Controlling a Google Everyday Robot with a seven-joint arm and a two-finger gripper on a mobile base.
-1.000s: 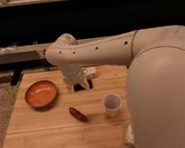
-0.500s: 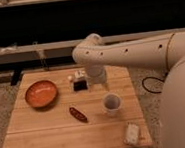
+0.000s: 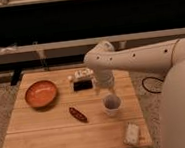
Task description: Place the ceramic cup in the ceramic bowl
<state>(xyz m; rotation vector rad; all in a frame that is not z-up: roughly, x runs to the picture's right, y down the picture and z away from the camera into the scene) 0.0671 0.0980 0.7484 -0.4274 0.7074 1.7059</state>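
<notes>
The white ceramic cup stands upright on the wooden table, right of centre. The orange-red ceramic bowl sits at the table's left, well apart from the cup. My gripper hangs from the white arm just above the cup's rim, pointing down at it. It holds nothing that I can see.
A small dark red oblong item lies between bowl and cup. A dark block and a pale packet lie at the table's back. A flat pale packet lies at the front right corner. My white body fills the right side.
My arm has swung from the table's middle to the right. The gripper now sits over the cup. The cup and bowl have not moved.
</notes>
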